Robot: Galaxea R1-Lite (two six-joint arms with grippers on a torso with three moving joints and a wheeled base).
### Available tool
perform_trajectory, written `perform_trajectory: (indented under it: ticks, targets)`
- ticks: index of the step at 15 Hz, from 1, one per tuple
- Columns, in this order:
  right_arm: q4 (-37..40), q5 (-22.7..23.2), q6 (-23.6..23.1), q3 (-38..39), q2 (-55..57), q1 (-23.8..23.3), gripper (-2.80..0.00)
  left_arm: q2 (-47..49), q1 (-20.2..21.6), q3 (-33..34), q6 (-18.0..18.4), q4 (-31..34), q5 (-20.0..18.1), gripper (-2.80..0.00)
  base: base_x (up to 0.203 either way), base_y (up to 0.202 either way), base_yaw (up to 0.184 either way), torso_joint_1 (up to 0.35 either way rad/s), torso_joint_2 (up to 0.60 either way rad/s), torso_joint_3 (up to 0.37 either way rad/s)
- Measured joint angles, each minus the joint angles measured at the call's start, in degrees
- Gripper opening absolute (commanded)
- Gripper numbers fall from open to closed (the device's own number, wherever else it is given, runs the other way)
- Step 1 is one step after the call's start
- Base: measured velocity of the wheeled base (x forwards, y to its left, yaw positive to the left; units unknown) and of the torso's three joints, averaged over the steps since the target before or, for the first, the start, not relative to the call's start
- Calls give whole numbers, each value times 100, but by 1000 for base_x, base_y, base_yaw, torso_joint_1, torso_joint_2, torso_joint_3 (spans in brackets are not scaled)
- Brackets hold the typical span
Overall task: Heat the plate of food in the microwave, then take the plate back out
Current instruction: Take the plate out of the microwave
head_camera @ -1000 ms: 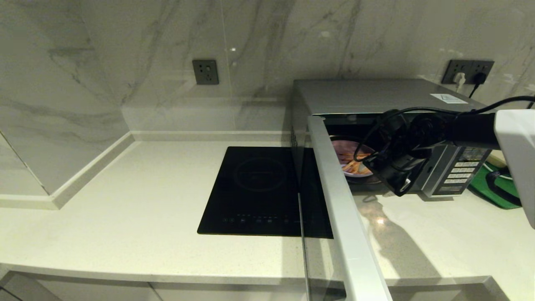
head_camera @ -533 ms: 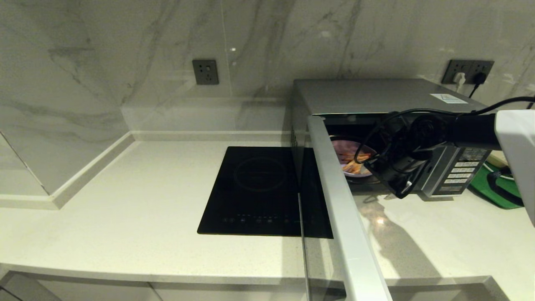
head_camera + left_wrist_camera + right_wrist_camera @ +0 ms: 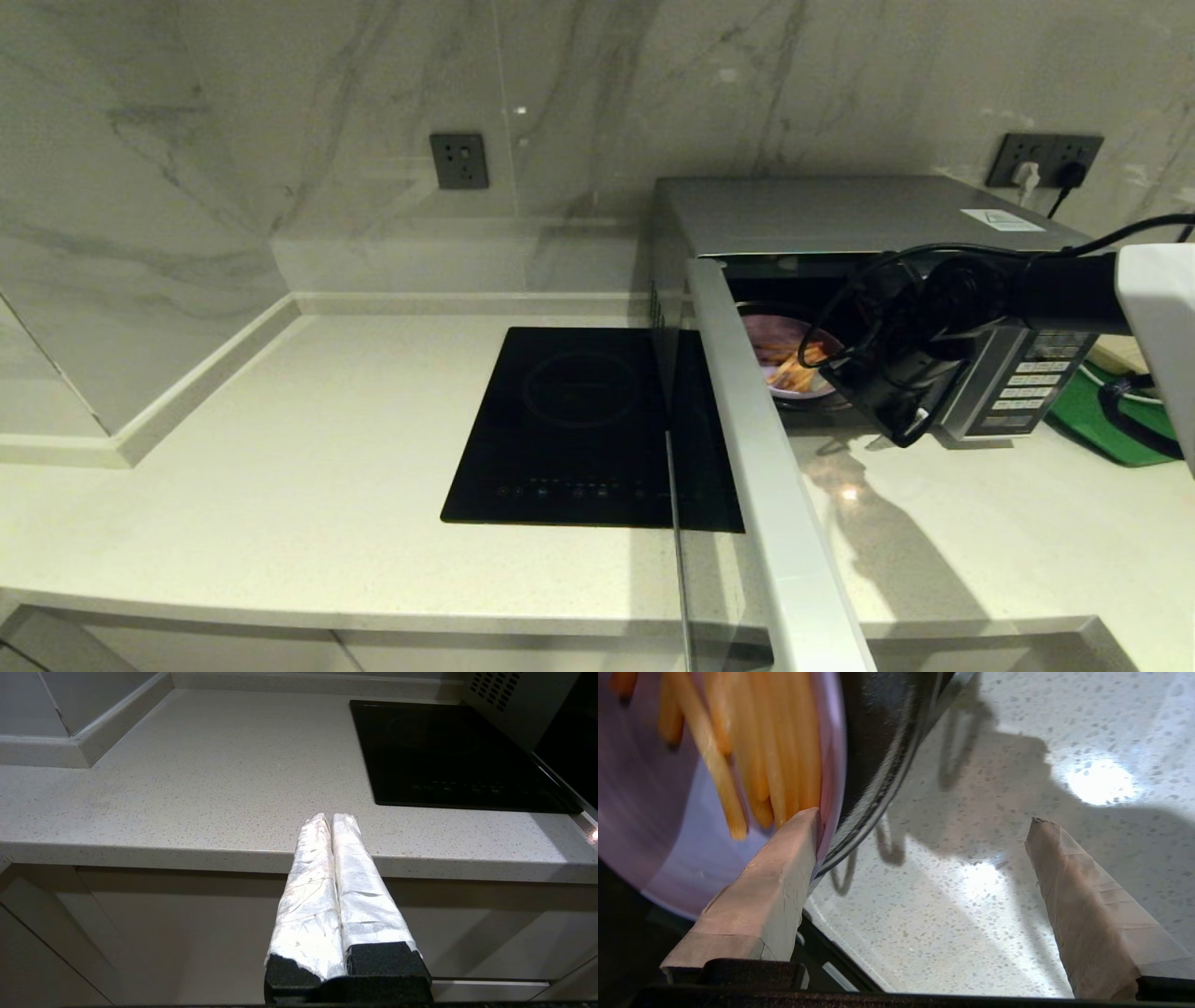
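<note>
One large silver box-shaped microwave stands with its door swung wide, the round lilac plate of orange-yellow fries resting inside, just ahead of the right gripper. Its taped fingers are spread apart, one tip by the plate's rim. Likely the retrieval step: next, straddle the rim and close. The left gripper, fingers pressed together, idles off the counter edge.

The right gripper reaches forward with its fingers spread wide. The left gripper stays raised, fingers pressed together.
</note>
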Motion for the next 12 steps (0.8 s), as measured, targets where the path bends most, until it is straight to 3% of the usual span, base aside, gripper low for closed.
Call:
perform_trajectory:
  ticks: [11, 12]
  targets:
    - [-6, 2, -6, -2, -3, -20, 0, 0, 0, 0, 2, 4, 0, -280, 0, 0, 0, 0, 0, 0]
    - [-6, 7, -9, -2, 16, -20, -280, 0, 0, 0, 2, 2, -2, -280, 0, 0, 0, 0, 0, 0]
